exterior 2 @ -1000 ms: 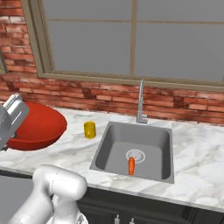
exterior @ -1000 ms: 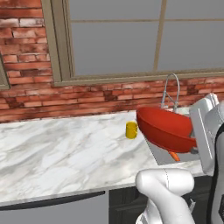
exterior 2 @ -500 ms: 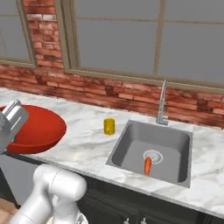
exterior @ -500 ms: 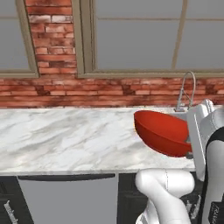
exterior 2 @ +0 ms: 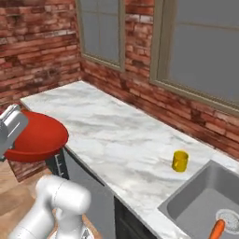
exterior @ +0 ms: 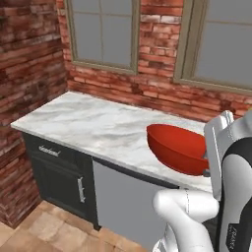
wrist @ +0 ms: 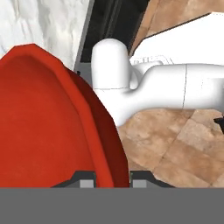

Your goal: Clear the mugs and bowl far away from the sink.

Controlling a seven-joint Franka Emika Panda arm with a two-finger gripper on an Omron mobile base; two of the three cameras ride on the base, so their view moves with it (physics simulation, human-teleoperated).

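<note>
Now the whole picture in the left base view has slid over since a moment ago, so the base has turned to the left, not the things on it. The red bowl (exterior: 177, 147) rides in the air, tipped up on its side, out past the counter's front edge, and the sink and faucet that were just behind it a second ago are gone from this side. That looks good for the task, because the bowl is getting far from the sink. The claw is tucked behind the bowl and the white arm here, so its tips are hard to see. In the right base view the bowl (exterior 2: 37, 137) hangs at the far left, off the counter's end, and the yellow mug (exterior 2: 180, 161) sits on the counter just beside the steel sink (exterior 2: 196, 205), well apart from the bowl. An orange carrot (exterior 2: 216, 229) lies in the sink, cut off by the picture's edge. The mug has not been cleared yet, and I cannot spot a teal mug. In the hand view the claw (wrist: 113, 178) pinches the bowl's rim (wrist: 109, 148) between its two dark tips, closed tight on it, with brown floor tiles (wrist: 175, 144) below.
</note>
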